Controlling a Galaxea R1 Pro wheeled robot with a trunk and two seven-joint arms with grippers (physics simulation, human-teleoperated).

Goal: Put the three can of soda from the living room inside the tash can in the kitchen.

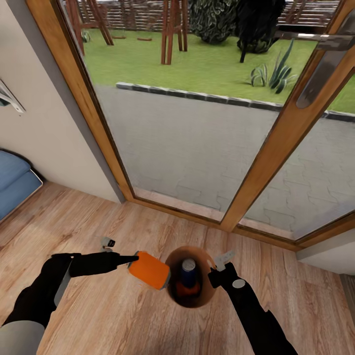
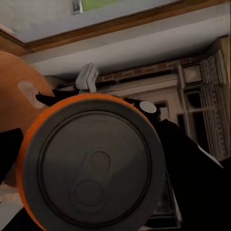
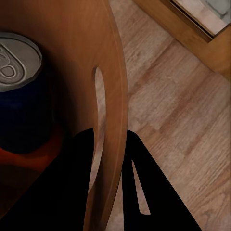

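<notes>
On the light wood plank floor [image 1: 98, 305] of the living room, in front of the wood-framed glass doors [image 1: 197, 123], your two arms meet over the bin. At the far left edge of the head view lies a corner of the blue sofa [image 1: 15, 180]. Moving right, your left gripper [image 1: 129, 260] has its fingers closed on an orange soda can [image 1: 149, 270], held tilted on its side with one end touching or just over the near rim of the trash can [image 1: 173, 291]; whether can and rim make contact cannot be told. In the left wrist view that orange can's [image 2: 91, 163] silver top faces the camera, and the bin's brown wall [image 2: 19, 86] shows beyond it. The trash can sits between your two grippers, its brown inside open to the head camera. A dark blue soda can [image 1: 188, 270] stands upright inside it, and something orange lies beneath it at the bottom; the right wrist view shows the blue can [image 3: 19, 96] with an orange patch under it, too little to identify. To the right, your right gripper [image 1: 217, 270] is clamped on the bin's rim: in the right wrist view one black finger [image 3: 72, 183] is inside the wall [image 3: 113, 96] and the other outside.
</notes>
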